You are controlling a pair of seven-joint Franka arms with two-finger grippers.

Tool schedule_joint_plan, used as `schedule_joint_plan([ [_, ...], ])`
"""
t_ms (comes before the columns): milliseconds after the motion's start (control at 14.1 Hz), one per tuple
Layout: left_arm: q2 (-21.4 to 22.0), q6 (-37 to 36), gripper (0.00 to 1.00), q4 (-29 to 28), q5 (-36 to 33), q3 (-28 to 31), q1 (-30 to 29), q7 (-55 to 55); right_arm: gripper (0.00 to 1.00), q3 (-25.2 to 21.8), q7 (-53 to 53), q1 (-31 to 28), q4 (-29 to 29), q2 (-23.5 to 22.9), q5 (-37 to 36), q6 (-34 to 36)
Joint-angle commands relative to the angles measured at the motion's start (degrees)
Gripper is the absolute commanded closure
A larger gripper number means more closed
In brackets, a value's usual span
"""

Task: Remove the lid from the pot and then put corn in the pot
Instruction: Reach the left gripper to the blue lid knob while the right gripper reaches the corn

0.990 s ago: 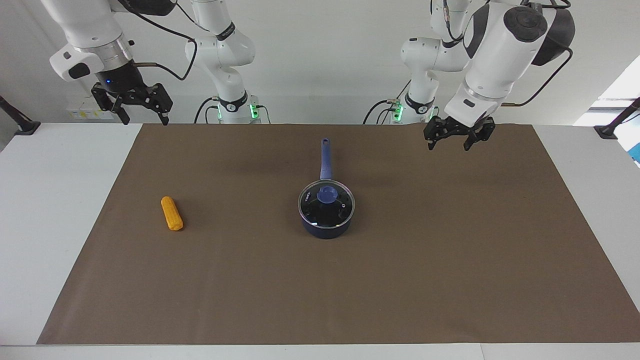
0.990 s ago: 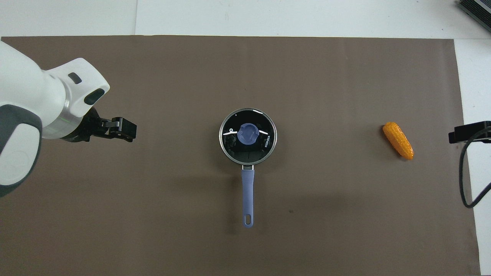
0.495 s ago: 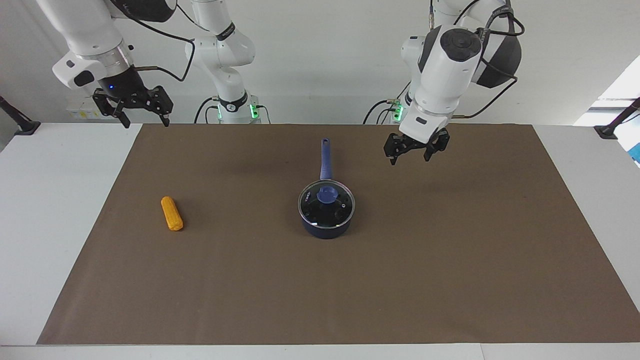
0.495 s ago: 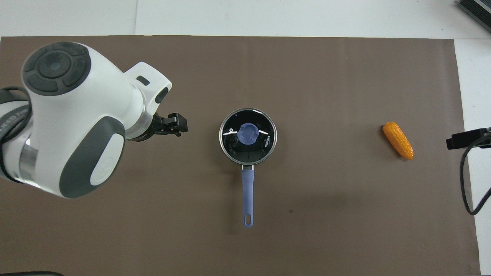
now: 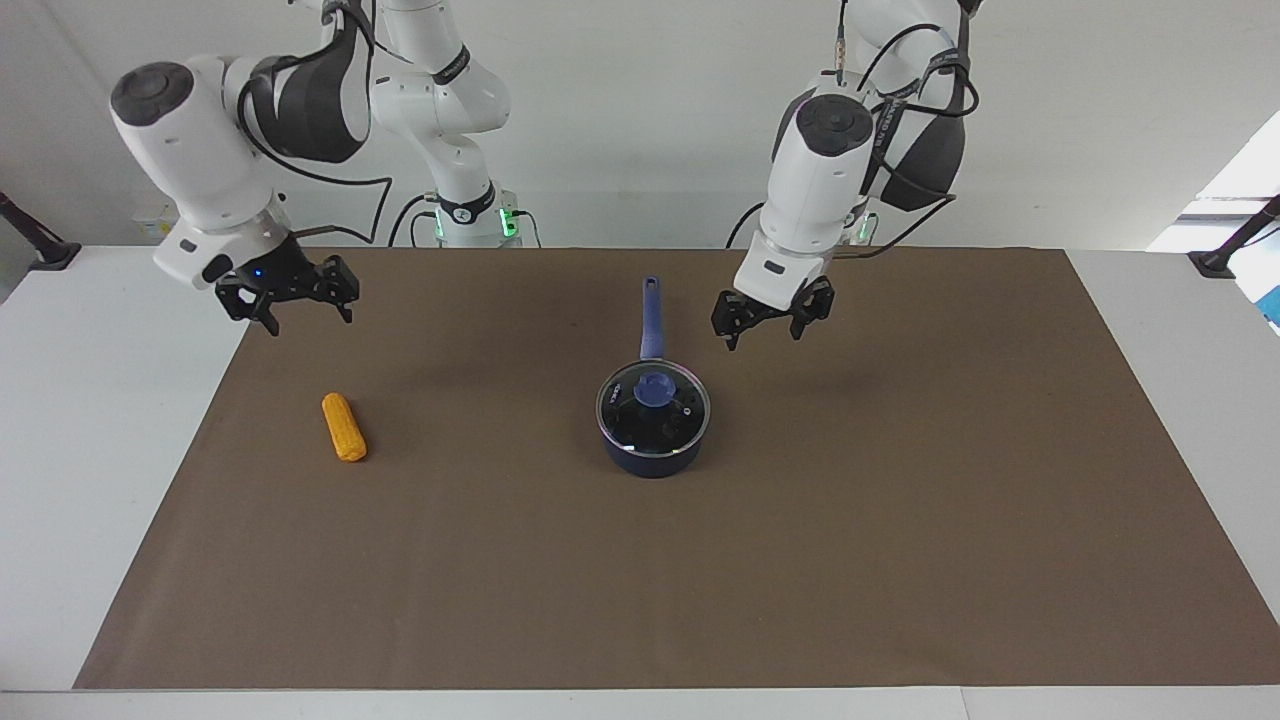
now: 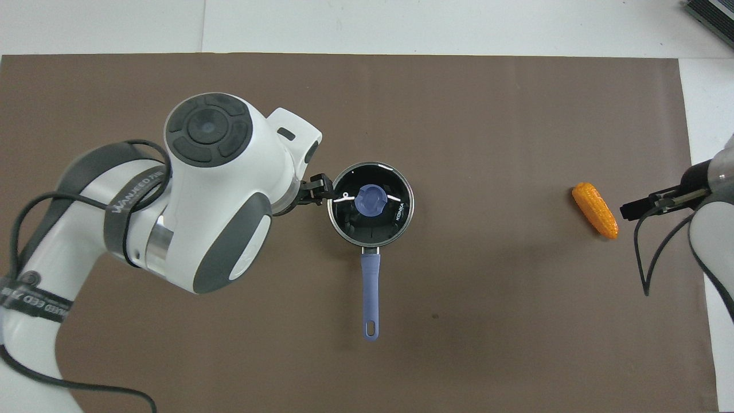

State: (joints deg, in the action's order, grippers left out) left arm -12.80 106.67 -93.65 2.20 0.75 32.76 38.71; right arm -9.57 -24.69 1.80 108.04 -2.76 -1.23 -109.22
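Fingers of my left gripper point(image 5: 769, 325) were spread and empty above the mat beside the pot point(image 5: 652, 452), its lid point(image 5: 653, 405) on, while my right gripper point(image 5: 290, 300), likewise open, hung near the corn point(image 5: 343, 427).

A brown mat point(image 5: 700, 560) covers most of the white table point(image 5: 100, 420), with bare white strips showing at both ends and along the edge farthest from the robots. A dark clamp-like fitting point(image 5: 40, 250) sits at each end of the table. A dark slatted object point(image 6: 711, 14) shows at one corner.
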Motion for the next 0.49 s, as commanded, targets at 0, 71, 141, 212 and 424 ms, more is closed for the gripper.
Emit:
schedule_joint_plan([
  [0, -2.3, 1.9, 0.00, 0.8, 1.7, 1.0, 2.5, 1.1, 0.00, 0.3, -6.8, -1.9, 2.3, -4.4, 0.4, -7.7],
  [71, -2.8, 2.1, 0.00, 0.9, 1.8, 0.9, 3.4, 1.0, 0.00, 0.3, -8.9, -2.0, 3.1, -5.6, 0.4, -10.0],
  [141, -3.6, 3.0, 0.00, 1.5, 1.9, 0.9, 4.2, 1.1, 0.00, 0.3, -10.5, -2.0, 3.8, -6.5, 0.4, -11.4],
  [212, -4.7, 3.5, 0.00, 2.5, 2.0, 0.9, 5.0, 1.1, 0.00, 0.3, -12.6, -2.0, 4.7, -7.0, 0.4, -12.7],
  [424, -6.4, 5.9, 0.00, 4.2, 2.8, 0.9, 6.3, 1.6, 0.00, 0.3, -20.2, -2.4, 8.8, -9.2, 2.2, -20.2],
])
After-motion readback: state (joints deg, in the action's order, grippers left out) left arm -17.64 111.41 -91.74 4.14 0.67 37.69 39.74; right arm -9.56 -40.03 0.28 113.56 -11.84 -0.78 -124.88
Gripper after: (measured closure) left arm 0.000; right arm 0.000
